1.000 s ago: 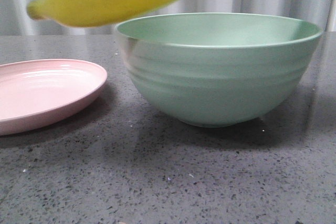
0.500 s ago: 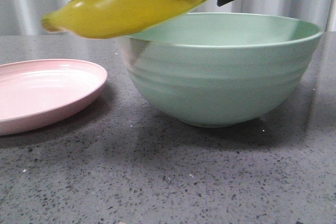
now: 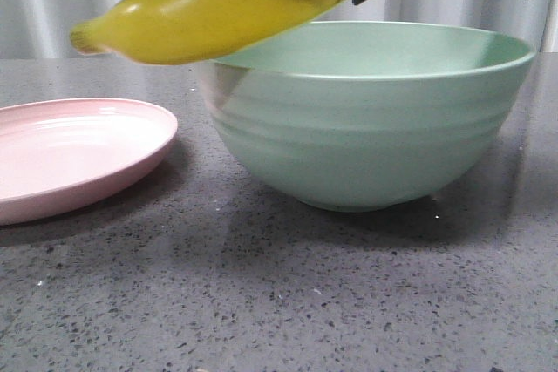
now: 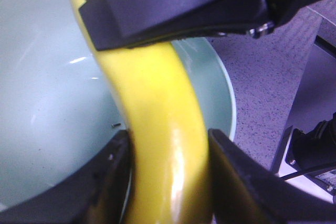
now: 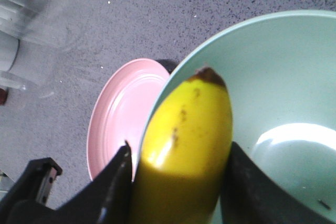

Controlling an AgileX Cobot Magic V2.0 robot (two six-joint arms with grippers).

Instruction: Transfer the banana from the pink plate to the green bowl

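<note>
Front view: smooth curved bright yellow banana (image 3: 218,10) is airborne at the top of frame, tilted, lower end out to the left past the bowl's left rim, higher end over the bowl opening. Black gripper parts clamp across its top; which arm they belong to can't be read from here. Large deep pale mint-green bowl (image 3: 366,119), ridged outer wall, sits on the grey speckled stone tabletop (image 3: 279,302). Shallow round pale pink glossy plate (image 3: 74,154) lies to the left of the bowl, near but apart from it, nothing on it in the part that shows. Pale pleated curtain (image 3: 436,6) behind.

Left wrist view: left gripper (image 4: 170,182) clenched on the banana (image 4: 157,129), a black finger pressed on each side of the fruit. Banana runs lengthwise away from the camera over the green bowl (image 4: 47,108), whose inside shows only a small dark speck. Another black gripper body (image 4: 173,9) crosses the banana's far part. Grey tabletop (image 4: 268,77) beyond the bowl rim.

Right wrist view: right gripper (image 5: 178,192) also grasping the banana (image 5: 184,145), fingers tight on both flanks. The dark-tipped end of the banana, with a few dark specks, sits over the green bowl's rim (image 5: 173,72). Pink plate (image 5: 123,114) shows past the rim on the tabletop (image 5: 157,14), partly hidden by bowl and banana. Both grippers hold the same fruit; banana is off the plate, above the bowl edge, not inside it.
</note>
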